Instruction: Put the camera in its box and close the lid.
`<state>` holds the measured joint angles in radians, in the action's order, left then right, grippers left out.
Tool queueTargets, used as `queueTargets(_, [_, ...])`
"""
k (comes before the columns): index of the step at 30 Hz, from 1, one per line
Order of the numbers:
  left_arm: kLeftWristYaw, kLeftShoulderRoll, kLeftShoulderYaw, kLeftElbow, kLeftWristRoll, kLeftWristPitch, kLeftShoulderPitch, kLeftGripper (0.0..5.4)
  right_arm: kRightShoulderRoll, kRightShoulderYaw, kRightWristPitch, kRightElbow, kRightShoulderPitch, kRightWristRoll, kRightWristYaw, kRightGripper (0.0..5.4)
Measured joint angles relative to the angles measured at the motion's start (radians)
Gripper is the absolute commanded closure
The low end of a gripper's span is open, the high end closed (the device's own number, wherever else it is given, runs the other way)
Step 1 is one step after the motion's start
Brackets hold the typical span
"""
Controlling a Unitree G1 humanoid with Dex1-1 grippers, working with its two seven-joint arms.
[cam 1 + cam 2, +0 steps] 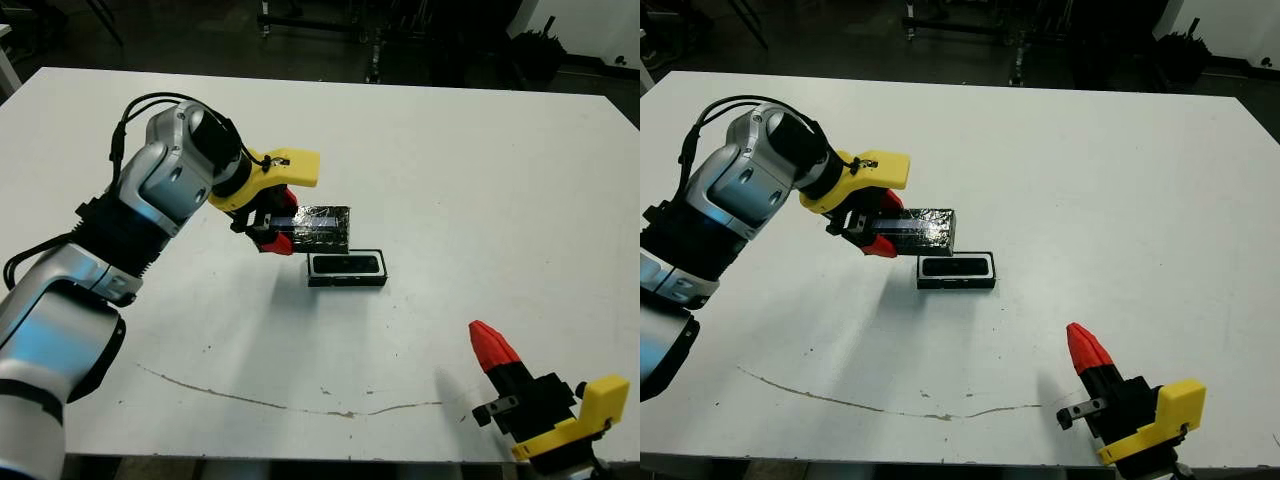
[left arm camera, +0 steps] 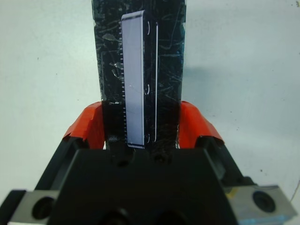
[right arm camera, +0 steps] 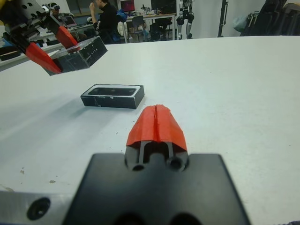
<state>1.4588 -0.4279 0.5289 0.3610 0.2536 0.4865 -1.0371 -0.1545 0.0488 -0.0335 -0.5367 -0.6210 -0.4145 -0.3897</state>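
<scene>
— Where's the lid?
— My left hand (image 1: 272,232) clamps the lid (image 1: 322,228) above the desk (image 1: 480,160), just behind the box (image 1: 347,269) holding the camera (image 1: 347,265).
— Right hand (image 3: 156,123)?
— Fingers together, idle.

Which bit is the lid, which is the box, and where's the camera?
lid (image 1: 322,227), left eye view: middle of its crinkly shiny top.
box (image 1: 346,281), left eye view: its near black wall.
camera (image 1: 347,264), left eye view: the dark slab lying inside the box.
</scene>
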Motion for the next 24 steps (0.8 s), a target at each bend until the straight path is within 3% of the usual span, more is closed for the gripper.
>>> queueTargets(15, [-0.127,0.039,0.001,0.002,-0.033,0.197,0.058,2.24,0.007,-0.008,-0.004,0.009,-0.004,0.002,0.002,5.4])
queueTargets(24, [-0.189,0.056,0.0,-0.003,-0.084,0.289,0.075,2.24,0.007,-0.007,-0.003,-0.004,-0.019,0.002,0.012,5.4])
